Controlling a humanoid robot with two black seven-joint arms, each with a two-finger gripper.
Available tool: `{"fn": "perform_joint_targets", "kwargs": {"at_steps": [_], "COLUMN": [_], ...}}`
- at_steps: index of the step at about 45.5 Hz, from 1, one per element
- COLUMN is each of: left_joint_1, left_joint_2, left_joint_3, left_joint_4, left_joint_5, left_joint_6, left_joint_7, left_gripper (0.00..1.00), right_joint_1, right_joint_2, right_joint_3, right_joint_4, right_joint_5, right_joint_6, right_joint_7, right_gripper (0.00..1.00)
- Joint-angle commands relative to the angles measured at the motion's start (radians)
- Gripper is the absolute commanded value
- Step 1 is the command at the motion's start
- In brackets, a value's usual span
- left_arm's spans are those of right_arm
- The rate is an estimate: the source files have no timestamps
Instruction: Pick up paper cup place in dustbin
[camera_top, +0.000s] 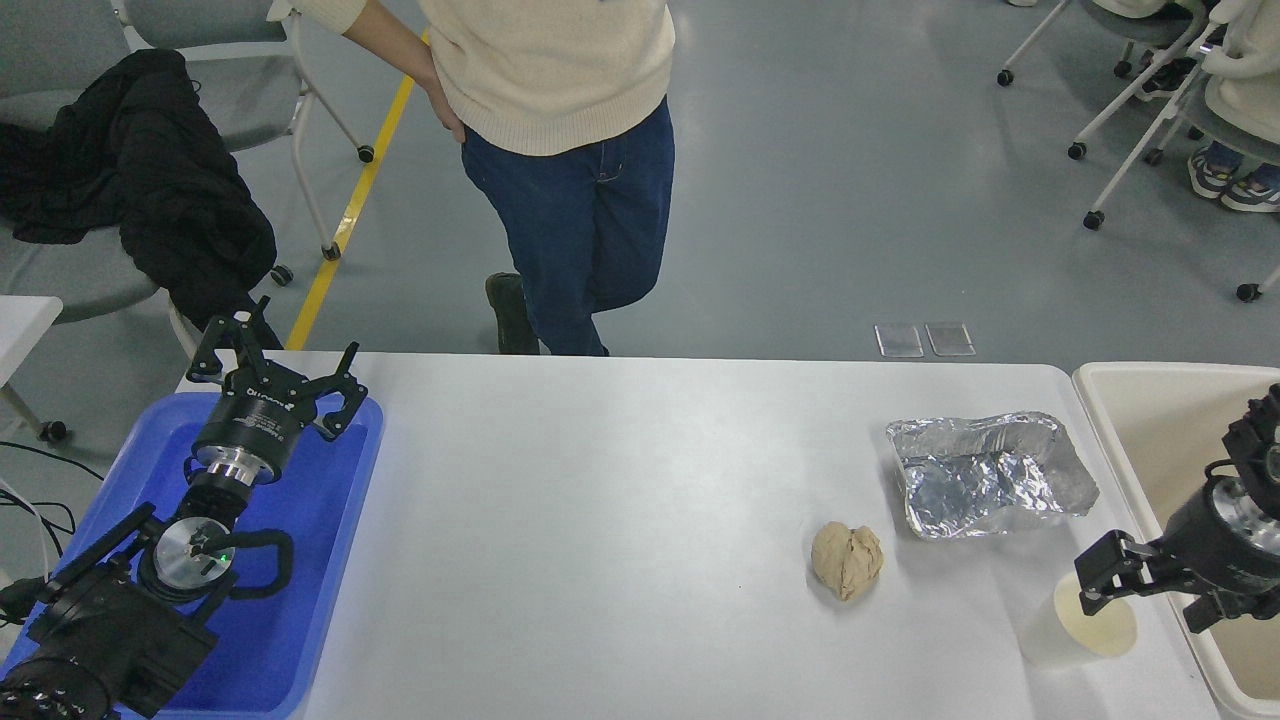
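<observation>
The paper cup (1068, 630) stands upright near the table's front right corner, white outside and cream inside. My right gripper (1141, 610) hovers open just over the cup's rim, one finger above the rim's far side and the other towards the dustbin. Part of the cup's mouth is hidden behind the gripper. The dustbin (1150, 420), a large cream tub, stands just off the table's right end. My left gripper (270, 362) is parked open over the blue tray at the lower left.
A tan paper wad (847, 559) and a silver foil tray (985, 475) lie left of and behind the cup. The blue tray (330, 520) sits at the table's left end. A person (560, 150) stands at the far side, with chairs beyond.
</observation>
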Motion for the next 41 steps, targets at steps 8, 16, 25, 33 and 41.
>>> {"fn": "perform_joint_targets", "kwargs": {"at_steps": [8,16,25,33,41], "left_joint_1": [0.0,0.0,0.0,0.0,0.0], "left_joint_2": [0.0,0.0,0.0,0.0,0.0], "left_joint_3": [0.001,0.0,0.0,0.0,0.0], "left_joint_4": [0.0,0.0,0.0,0.0,0.0], "left_joint_5": [0.0,0.0,0.0,0.0,0.0], "left_joint_6": [0.002,0.0,0.0,0.002,0.002], "left_joint_7": [0.0,0.0,0.0,0.0,0.0], "left_gripper": [1.0,1.0,1.0,1.0,1.0], "right_joint_1": [-0.055,-0.073,-0.127,-0.139,-0.139], "right_joint_2": [0.0,0.0,0.0,-0.001,-0.004], "right_joint_3": [0.004,0.021,0.03,0.033,0.039], "right_joint_4": [-0.004,-0.004,-0.004,-0.004,-0.004], "right_joint_5": [-0.003,-0.003,-0.003,0.008,0.02], "right_joint_6": [-0.094,-0.109,-0.195,-0.212,-0.204], "right_joint_7": [-0.002,-0.002,-0.002,-0.002,-0.002], "right_gripper": [0.96,0.89,0.65,0.24,0.0]}}
